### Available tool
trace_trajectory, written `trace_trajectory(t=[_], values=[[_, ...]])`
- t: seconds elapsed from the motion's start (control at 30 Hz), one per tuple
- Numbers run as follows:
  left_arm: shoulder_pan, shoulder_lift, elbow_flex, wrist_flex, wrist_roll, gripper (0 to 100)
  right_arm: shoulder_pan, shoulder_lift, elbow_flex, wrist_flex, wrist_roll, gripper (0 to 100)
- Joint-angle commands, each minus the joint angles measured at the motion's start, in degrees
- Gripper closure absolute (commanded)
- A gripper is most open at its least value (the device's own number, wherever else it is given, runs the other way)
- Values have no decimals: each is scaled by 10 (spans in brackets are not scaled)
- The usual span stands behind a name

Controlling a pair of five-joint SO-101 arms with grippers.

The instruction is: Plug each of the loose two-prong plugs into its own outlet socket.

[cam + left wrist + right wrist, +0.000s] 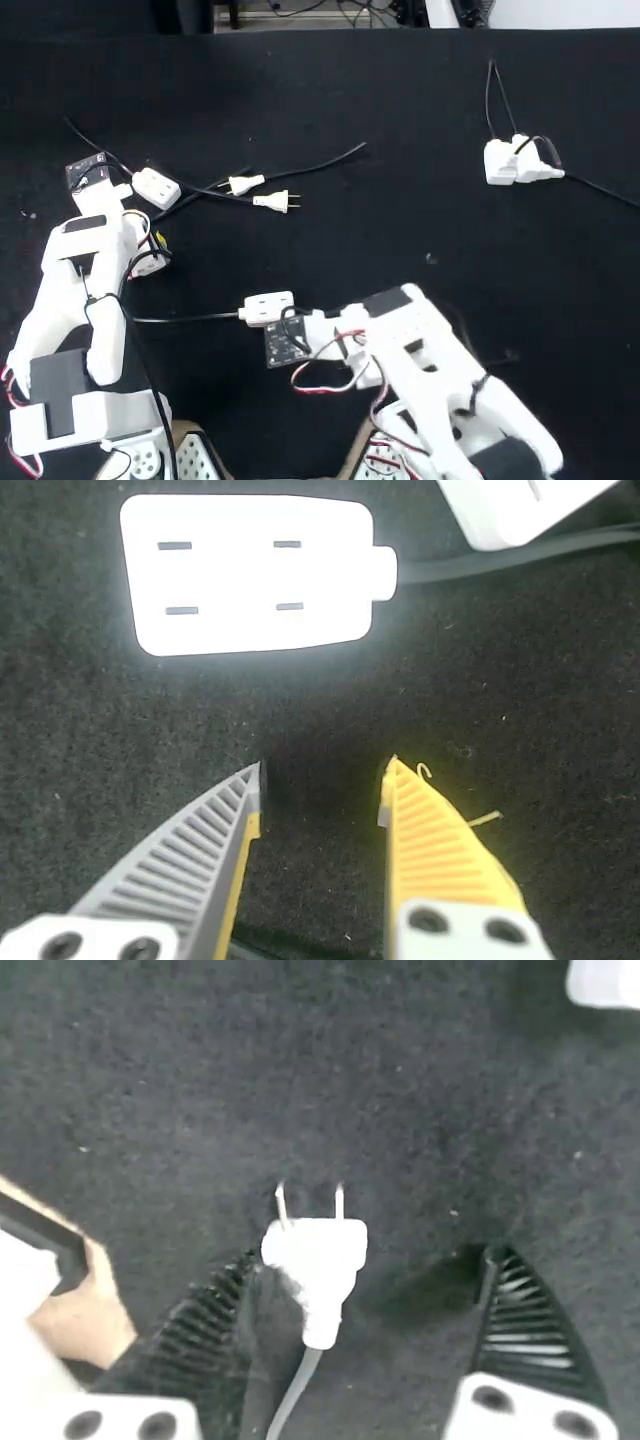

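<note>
Black surface: the high view shows one loose plug beside a second plug. Left wrist view: left tool open, empty, near an outlet socket. Right wrist view: right tool wide open around a third plug.

You have a black table. On its left lies the left socket block, with the first loose plug and the second loose plug near it, cords crossing. The middle socket block sits front-centre. The right socket block has a plug inserted.
</note>
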Motion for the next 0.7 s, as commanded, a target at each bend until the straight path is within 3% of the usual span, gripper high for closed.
trace_trajectory(t=[0.0, 0.13, 0.27, 0.4, 0.53, 0.67], values=[[-7, -27, -6, -5, -1, 802, -7, 60, -43, -11, -7, 748], [-7, -27, -6, -5, -1, 802, -7, 121, -90, -8, -10, 998], [-7, -27, -6, -5, -1, 802, 7, 138, -123, -7, -21, 988], [-7, -27, -6, -5, -1, 802, 28, 110, -183, -17, -107, 988], [-7, -27, -6, -4, -1, 802, 18, 107, -176, -105, -212, 987], [-7, -27, -6, -3, -1, 802, 14, 133, -131, -175, -244, 982]])
